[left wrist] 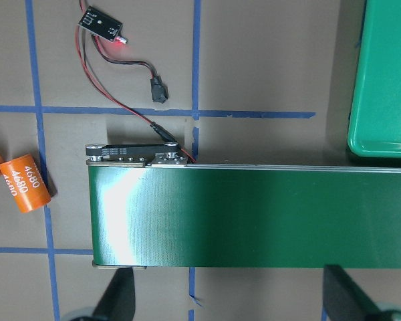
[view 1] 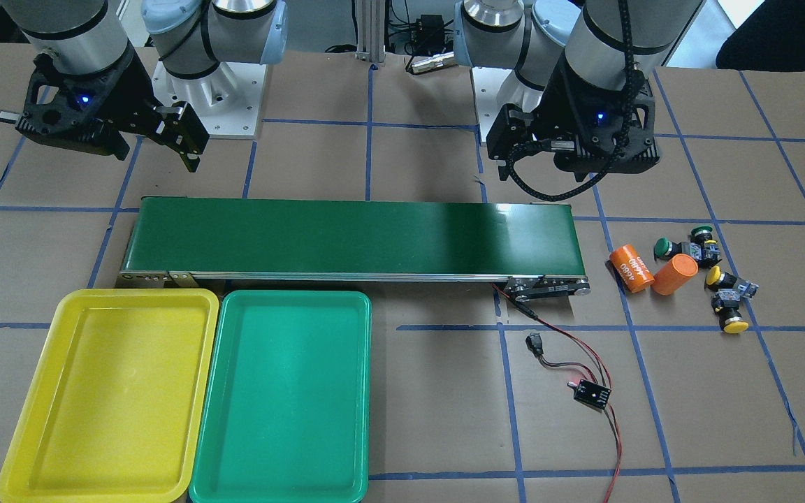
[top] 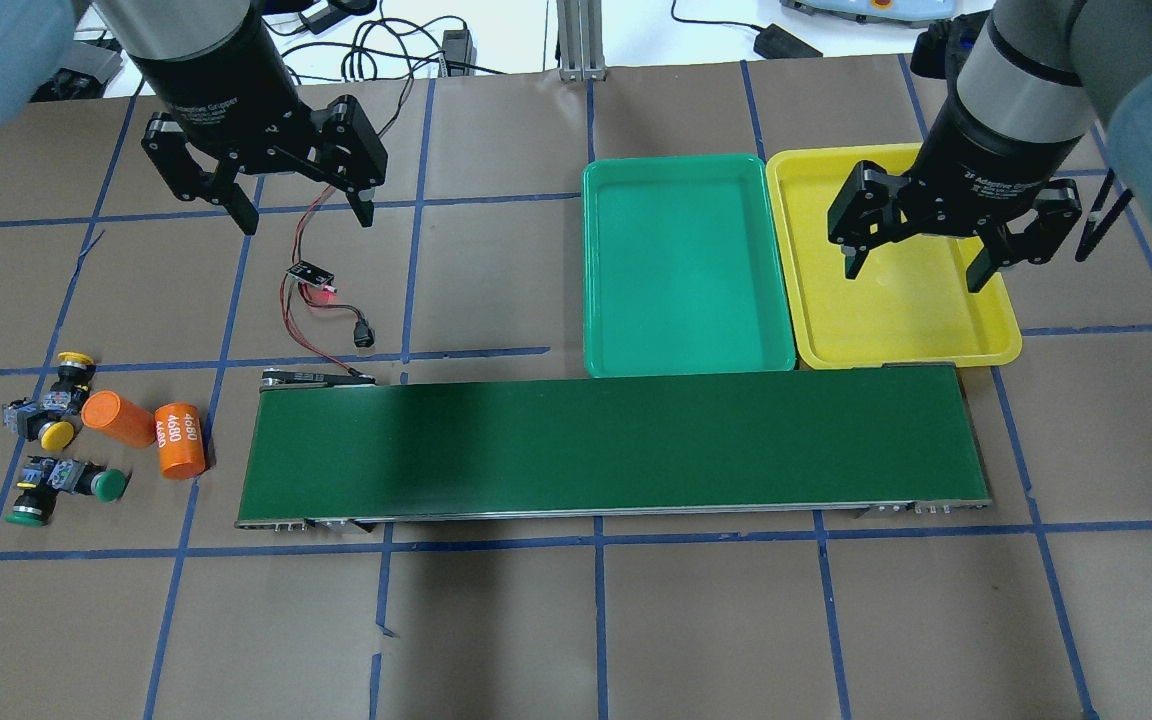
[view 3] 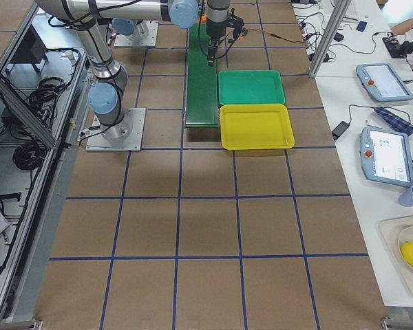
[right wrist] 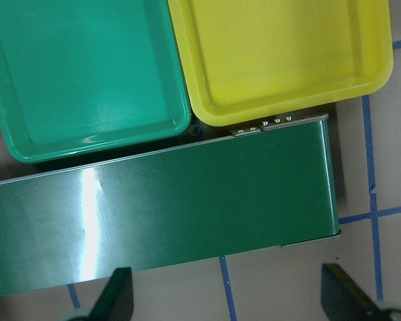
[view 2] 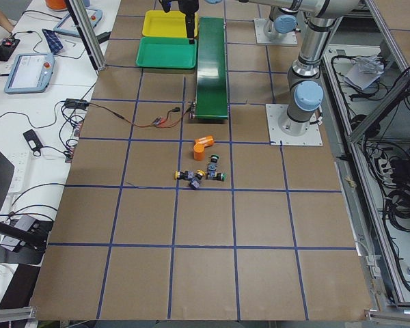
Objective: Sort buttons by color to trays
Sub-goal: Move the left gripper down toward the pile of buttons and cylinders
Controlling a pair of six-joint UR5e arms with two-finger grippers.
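Note:
Four buttons lie in a cluster at the table's left end: two with yellow caps (top: 58,434) (top: 74,358) and two with green caps (top: 110,485) (top: 26,517). They also show in the front view, yellow (view 1: 735,325) and green (view 1: 662,246). The green tray (top: 686,260) and the yellow tray (top: 896,310) lie side by side beyond the belt, both empty. My left gripper (top: 306,220) is open and empty, high above the belt's left part, far from the buttons. My right gripper (top: 916,276) is open and empty high above the belt's right end.
A long dark-green conveyor belt (top: 616,450) runs across the middle. Two orange cylinders (top: 116,418), one marked 4680 (top: 179,438), lie beside the buttons. A small circuit board with red and black wires (top: 311,275) lies on the table, by the belt's left end.

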